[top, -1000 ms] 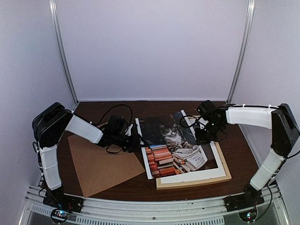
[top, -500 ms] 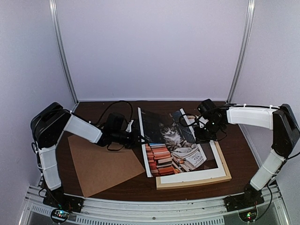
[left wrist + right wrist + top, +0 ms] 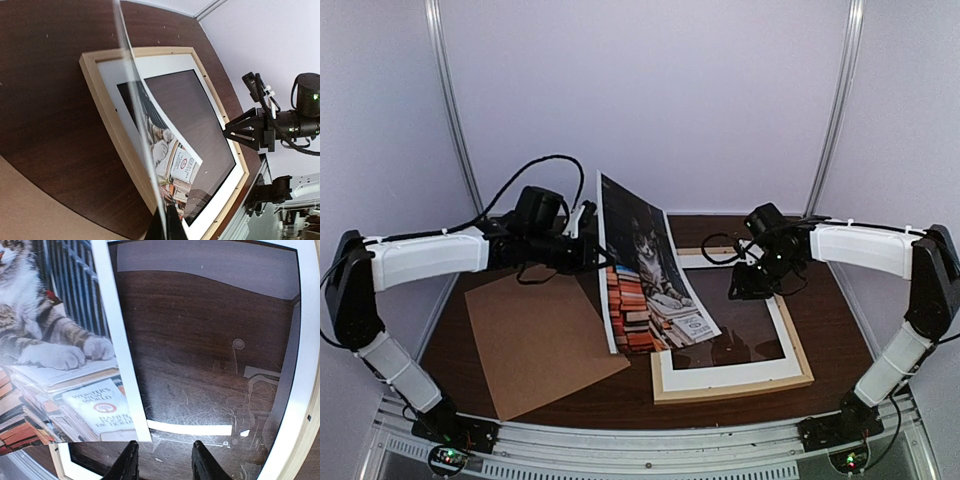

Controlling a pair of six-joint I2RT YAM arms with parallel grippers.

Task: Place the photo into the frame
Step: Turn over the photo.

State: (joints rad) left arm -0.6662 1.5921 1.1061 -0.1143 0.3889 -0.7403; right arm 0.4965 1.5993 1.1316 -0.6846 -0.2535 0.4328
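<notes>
Lifting is the change in the top view: the photo (image 3: 642, 268), which lay nearly flat a moment ago, now stands steeply tilted, its left edge raised high and its lower right corner over the dark pane inside the frame (image 3: 730, 392). The left pincer (image 3: 592, 255) has shut on that raised edge and hauled it up. The right pincer (image 3: 745, 288) has let go and hangs just above the frame's far side. That makes this look like a lift to take the sheet away from the frame. The brown backing board (image 3: 535, 345) lies flat on the dark tabletop (image 3: 830, 330).

From the left wrist, the glossy photo (image 3: 172, 160) bows like thin paper and runs edge-on down into the left pincer (image 3: 162, 220), whose fingers are clamped on it. The frame (image 3: 100, 100) shows slim pale wood rails around the matte mat (image 3: 150, 62). The right pincer (image 3: 230, 132) is beyond it.

From the right wrist, the right pincer (image 3: 162, 462) has its fingers apart and holds nothing. The photo (image 3: 55, 340), showing cat paws and book spines, overlaps the mat (image 3: 305, 365) on the left. The shiny pane (image 3: 200, 340) in the opening is scuffed.
</notes>
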